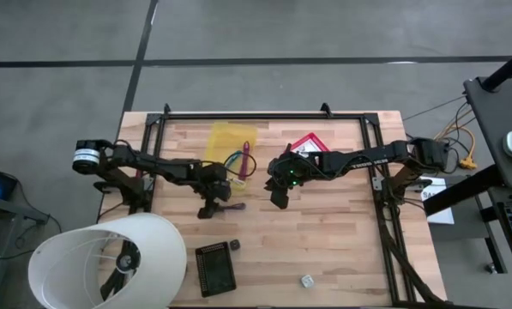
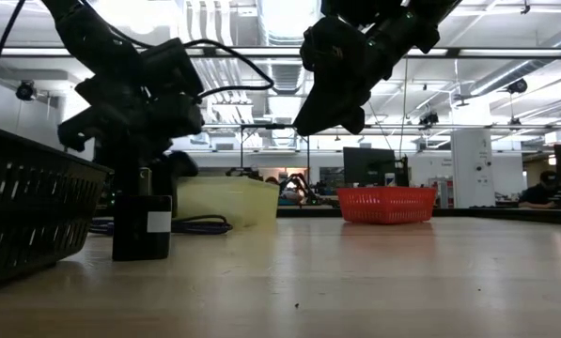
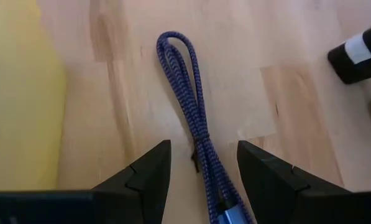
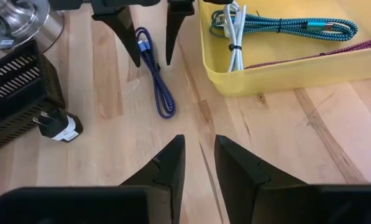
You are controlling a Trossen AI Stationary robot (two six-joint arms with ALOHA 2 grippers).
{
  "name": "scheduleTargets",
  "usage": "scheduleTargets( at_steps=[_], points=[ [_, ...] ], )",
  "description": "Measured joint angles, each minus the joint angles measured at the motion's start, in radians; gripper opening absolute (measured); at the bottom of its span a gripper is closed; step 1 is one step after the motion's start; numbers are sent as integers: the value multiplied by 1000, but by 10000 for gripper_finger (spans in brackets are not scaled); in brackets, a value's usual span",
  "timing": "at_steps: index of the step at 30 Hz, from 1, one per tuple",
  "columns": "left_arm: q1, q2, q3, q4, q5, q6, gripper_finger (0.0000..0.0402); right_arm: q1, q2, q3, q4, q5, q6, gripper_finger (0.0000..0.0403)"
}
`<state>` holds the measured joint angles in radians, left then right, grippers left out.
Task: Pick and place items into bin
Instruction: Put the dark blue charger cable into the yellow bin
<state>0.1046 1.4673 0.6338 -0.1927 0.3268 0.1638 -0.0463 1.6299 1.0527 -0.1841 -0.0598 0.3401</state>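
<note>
A purple braided cord loop (image 3: 188, 93) lies flat on the wooden table, just near of the yellow bin (image 4: 278, 78). My left gripper (image 3: 204, 144) is open, one finger on each side of the cord's connector end, touching nothing. It also shows in the high view, left gripper (image 1: 211, 206), beside the cord (image 1: 232, 207). My right gripper (image 4: 199, 155) hangs above bare wood to the cord's right, narrowly open with nothing between its fingers. In the bin lie a teal cable (image 4: 284, 25), a white cable (image 4: 235, 37) and a magenta one (image 4: 334, 53).
A black mesh box (image 1: 214, 268), a small black plug (image 4: 58, 127) and a tiny cube (image 1: 307, 280) sit toward the near edge. A red basket lies right of the bin. A white lampshade (image 1: 110, 262) covers the near left corner.
</note>
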Motion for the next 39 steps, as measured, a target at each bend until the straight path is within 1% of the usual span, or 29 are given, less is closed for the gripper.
scheduleTargets(
  at_steps=[4,11,16,18,19,21,25,32,35,39],
  points=[
    [-1,-3,3,-24,-7,-1,169,0,0,0,0,0,0,70],
    [-15,-67,34,-149,-11,8,169,0,0,0,-7,0,0,73],
    [-53,-92,18,-188,-17,76,169,0,0,0,-26,0,0,77],
    [-65,-90,7,-208,-30,121,169,0,0,0,-27,0,0,76],
    [-68,-86,3,-207,-53,133,169,0,0,0,-27,0,0,74],
    [-67,-77,-3,-219,-103,131,169,0,0,0,-27,0,0,70],
    [-67,-60,-1,-209,-147,132,169,0,0,0,-29,0,0,65],
    [-67,-25,1,-208,-142,131,167,0,0,0,-33,0,0,66],
    [-67,-21,5,-209,-138,131,153,0,0,0,-51,0,0,64],
    [-67,-32,5,-213,-139,131,111,0,0,0,-55,0,0,60]
  ],
)
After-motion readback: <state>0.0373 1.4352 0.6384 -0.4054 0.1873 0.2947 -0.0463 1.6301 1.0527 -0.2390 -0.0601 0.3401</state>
